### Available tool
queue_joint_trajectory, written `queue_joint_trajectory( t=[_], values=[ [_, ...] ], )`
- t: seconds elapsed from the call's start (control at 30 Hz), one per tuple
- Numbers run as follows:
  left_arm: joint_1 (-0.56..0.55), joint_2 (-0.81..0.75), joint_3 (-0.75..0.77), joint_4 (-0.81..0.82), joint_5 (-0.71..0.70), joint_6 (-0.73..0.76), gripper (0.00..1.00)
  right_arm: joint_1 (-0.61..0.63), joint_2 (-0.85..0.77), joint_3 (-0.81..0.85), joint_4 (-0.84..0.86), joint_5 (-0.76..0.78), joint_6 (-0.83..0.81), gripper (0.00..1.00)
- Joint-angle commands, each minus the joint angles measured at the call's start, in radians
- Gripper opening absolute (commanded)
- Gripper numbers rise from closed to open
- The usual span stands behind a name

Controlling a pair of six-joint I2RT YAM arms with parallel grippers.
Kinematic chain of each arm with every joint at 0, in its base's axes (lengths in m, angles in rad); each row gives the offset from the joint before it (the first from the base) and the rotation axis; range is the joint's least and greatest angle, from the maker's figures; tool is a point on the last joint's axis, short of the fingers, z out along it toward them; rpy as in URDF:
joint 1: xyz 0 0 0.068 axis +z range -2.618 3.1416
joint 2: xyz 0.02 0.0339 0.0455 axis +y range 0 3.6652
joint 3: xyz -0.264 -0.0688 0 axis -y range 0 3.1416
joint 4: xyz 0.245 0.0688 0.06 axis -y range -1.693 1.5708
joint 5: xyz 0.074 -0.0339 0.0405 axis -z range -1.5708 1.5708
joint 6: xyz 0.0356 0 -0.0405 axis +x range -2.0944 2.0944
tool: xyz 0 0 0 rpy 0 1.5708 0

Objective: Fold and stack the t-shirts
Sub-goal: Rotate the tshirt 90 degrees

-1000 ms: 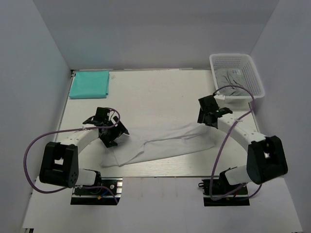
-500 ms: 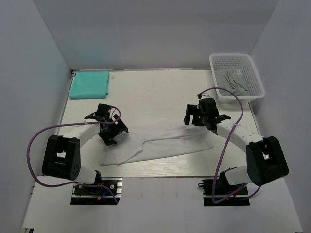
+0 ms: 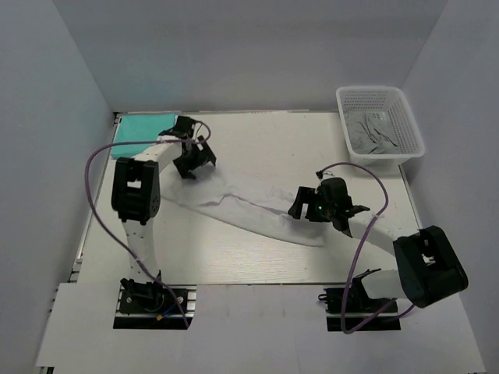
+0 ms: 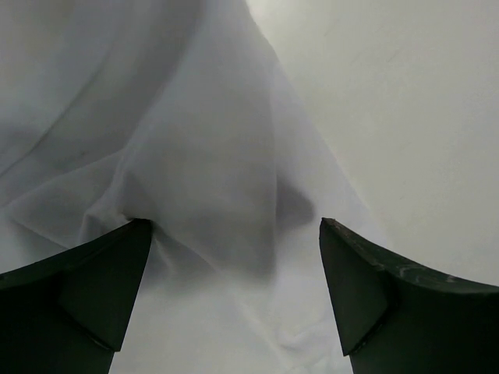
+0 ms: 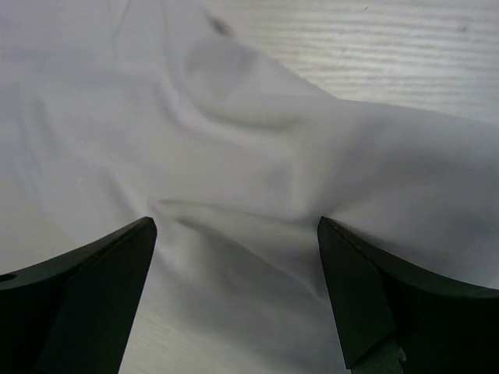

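Note:
The white t-shirt [image 3: 249, 210] lies as a long bunched strip, slanting from the mid left of the table down to the centre right. My left gripper [image 3: 191, 160] is over its left end, far out at the back left. Its jaws are wide apart, with the fingertips [image 4: 117, 257] down on wrinkled white cloth [image 4: 195, 117]. My right gripper [image 3: 306, 206] is over the shirt's right end. It is also open, with cloth [image 5: 234, 117] puckered between the tips [image 5: 234, 226]. The teal t-shirt [image 3: 140, 125] lies folded at the back left corner, partly hidden by my left arm.
A white mesh basket [image 3: 405, 105] stands at the back right with grey-white cloth [image 3: 374, 132] inside. Grey walls close in the table on three sides. Purple cables loop off both arms.
My left arm has swung far back toward the teal shirt and my right gripper has moved left and nearer. The white shirt has gone from lying level to slanting across the table.

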Motion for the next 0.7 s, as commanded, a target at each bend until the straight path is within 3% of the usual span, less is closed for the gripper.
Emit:
queue_joint_trajectory(
  t=[0.0, 0.1, 0.23, 0.3, 0.33, 0.37, 0.43, 0.47, 0.53, 0.67],
  values=[
    [-0.029, 0.281, 0.21, 0.05, 0.036, 0.086, 1.0, 0.058, -0.046, -0.082, -0.193, -0.067, 0.06, 0.9],
    [-0.073, 0.453, 0.452, 0.108, 0.126, 0.097, 1.0, 0.167, -0.105, -0.107, -0.302, -0.1, 0.111, 0.9],
    [-0.127, 0.725, 0.907, 0.155, 0.257, 0.071, 1.0, 0.342, -0.144, -0.125, -0.342, -0.124, 0.151, 0.9],
    [-0.136, 0.792, 0.943, 0.281, 0.37, -0.004, 1.0, 0.45, -0.086, -0.102, -0.321, -0.167, 0.136, 0.9],
    [-0.15, 0.825, 0.943, 0.427, 0.392, -0.036, 1.0, 0.478, -0.06, -0.066, -0.321, -0.173, 0.128, 0.9],
    [-0.162, 0.842, 0.943, 0.48, 0.41, -0.094, 1.0, 0.556, -0.034, -0.059, -0.31, -0.207, 0.117, 0.9],
    [-0.171, 0.868, 0.943, 0.6, 0.41, -0.141, 1.0, 0.597, 0.055, -0.021, -0.296, -0.224, 0.056, 0.9],
    [-0.181, 0.888, 0.943, 0.638, 0.424, -0.179, 1.0, 0.642, 0.072, 0.005, -0.295, -0.225, 0.019, 0.86],
    [-0.181, 0.897, 0.953, 0.712, 0.45, -0.179, 1.0, 0.66, 0.083, 0.031, -0.26, -0.242, -0.018, 0.86],
    [-0.222, 0.906, 0.98, 0.731, 0.337, -0.142, 1.0, 0.686, 0.129, 0.099, -0.264, -0.305, -0.153, 0.9]
  ],
)
